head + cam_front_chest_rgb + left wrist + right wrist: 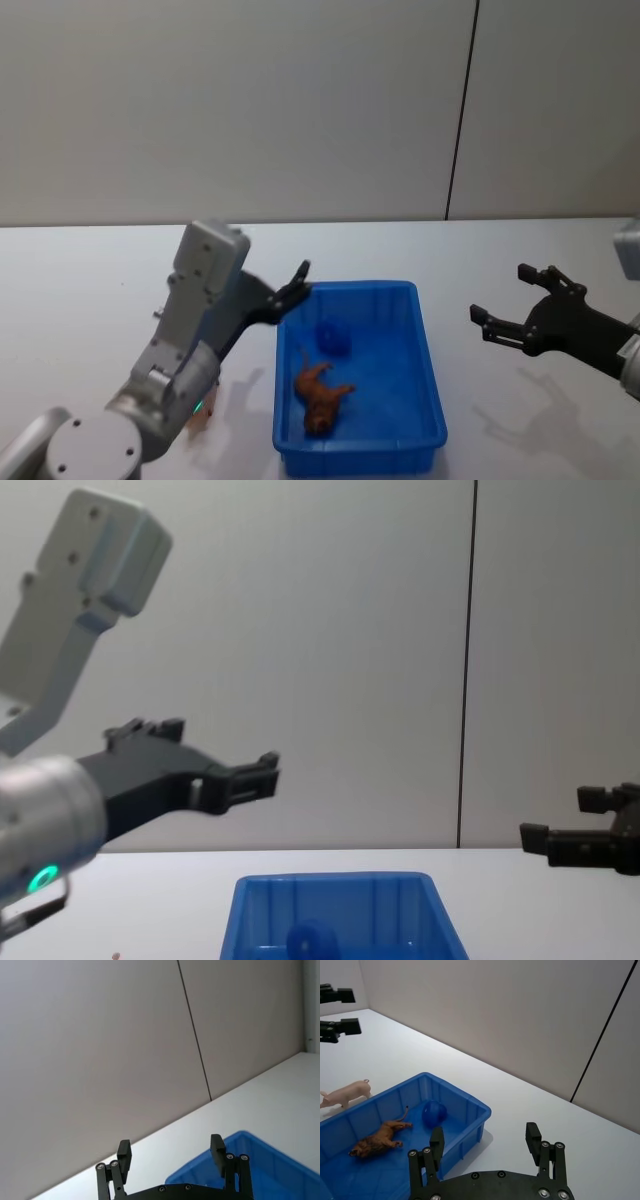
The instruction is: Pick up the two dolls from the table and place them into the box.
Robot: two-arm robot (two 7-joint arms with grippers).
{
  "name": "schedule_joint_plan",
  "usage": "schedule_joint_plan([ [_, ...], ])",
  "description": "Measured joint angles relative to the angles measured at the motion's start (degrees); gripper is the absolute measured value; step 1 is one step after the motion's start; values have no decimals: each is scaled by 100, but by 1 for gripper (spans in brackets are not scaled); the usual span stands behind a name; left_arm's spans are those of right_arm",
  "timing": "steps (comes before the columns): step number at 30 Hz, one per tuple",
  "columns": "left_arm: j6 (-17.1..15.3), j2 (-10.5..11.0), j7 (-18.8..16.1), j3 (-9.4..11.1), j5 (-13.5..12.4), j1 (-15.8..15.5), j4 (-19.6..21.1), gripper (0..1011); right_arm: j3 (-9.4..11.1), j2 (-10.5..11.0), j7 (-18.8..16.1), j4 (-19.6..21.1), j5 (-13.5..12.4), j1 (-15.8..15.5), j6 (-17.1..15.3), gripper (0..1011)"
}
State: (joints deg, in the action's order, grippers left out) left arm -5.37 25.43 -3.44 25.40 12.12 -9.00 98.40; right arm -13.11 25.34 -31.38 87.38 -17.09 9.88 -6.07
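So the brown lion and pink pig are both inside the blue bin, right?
No. The brown lion toy lies in the blue plastic bin, but the pale pink pig toy stands on the white table outside it, per the right wrist view.

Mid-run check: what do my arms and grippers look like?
The left arm and right arm are light grey; the left has a boxy link and a green light. The left gripper and right gripper are black, with screw-jointed jaws.
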Motion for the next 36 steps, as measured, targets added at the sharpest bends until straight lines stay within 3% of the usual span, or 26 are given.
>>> schedule_joint_plan([
  [8,-243,383,-499,-65,267,517,382,1001,17,25,4,4,-21,-16,1,1001],
  [18,-152,686,-857,-139,592,1002,478,1001,26,41,9,8,-36,-25,1,1001],
  [26,54,724,-838,-176,751,1134,218,1001,31,45,9,8,-40,-29,0,1001],
  [36,295,592,-530,-197,854,1084,-347,1001,35,50,8,8,-46,-32,0,1001],
])
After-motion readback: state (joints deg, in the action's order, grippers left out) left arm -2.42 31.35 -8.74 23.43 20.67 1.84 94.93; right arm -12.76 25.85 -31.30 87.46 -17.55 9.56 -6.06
